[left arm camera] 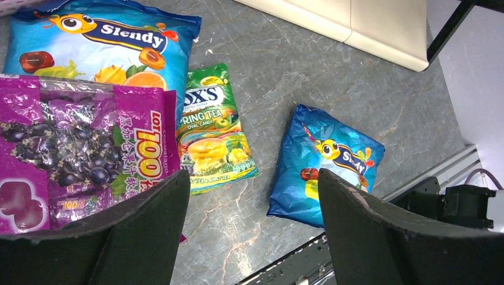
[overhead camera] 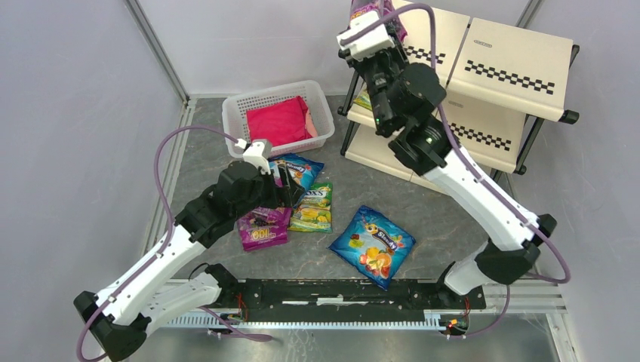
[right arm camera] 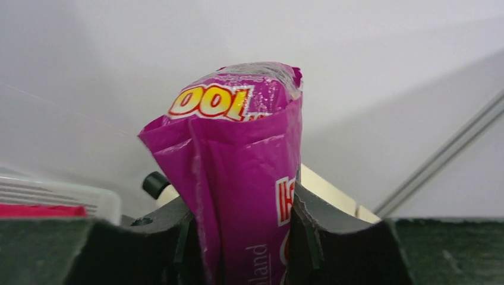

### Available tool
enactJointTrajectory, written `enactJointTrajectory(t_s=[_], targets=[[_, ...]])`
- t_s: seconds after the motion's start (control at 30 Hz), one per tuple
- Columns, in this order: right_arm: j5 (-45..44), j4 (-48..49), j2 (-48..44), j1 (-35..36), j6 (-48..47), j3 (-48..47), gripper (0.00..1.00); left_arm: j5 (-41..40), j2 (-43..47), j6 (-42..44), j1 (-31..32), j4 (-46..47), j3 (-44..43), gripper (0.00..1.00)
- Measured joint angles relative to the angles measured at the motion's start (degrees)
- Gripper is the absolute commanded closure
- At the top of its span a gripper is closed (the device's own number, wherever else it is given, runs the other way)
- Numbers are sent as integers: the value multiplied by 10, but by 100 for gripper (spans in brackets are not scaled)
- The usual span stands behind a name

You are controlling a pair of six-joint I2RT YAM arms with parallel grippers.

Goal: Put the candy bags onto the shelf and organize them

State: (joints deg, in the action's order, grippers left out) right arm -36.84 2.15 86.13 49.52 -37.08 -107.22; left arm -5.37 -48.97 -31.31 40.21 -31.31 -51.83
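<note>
My right gripper is shut on a magenta-purple candy bag, held upright at the left end of the shelf's top tier. On the table lie a purple grape bag, a green-yellow bag and two blue bags, one of them beside my left arm. My left gripper hovers open over these bags and holds nothing. A green-yellow packet edge shows on the middle tier behind my right arm.
A white lattice basket with a pink folded cloth stands at the back, left of the shelf. The black base rail runs along the near edge. Walls enclose the table on the left, right and back.
</note>
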Motion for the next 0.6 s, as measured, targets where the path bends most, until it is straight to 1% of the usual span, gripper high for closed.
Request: enactJointTrajectory(t_s=[0.23,0.4,0.5,0.6], targets=[[-35,37,107,-48,-127,-70,56,-3,6,1,0,0,0,14],[-60,82,158,-75,-234,-71,58,-5,-15,3,0,2,-1,14],[-54,85,167,-94,-259,-71,59,-2,-34,5,0,4,-1,14],[-38,84,167,-116,-268,-71,64,4,-51,10,0,14,-2,14]])
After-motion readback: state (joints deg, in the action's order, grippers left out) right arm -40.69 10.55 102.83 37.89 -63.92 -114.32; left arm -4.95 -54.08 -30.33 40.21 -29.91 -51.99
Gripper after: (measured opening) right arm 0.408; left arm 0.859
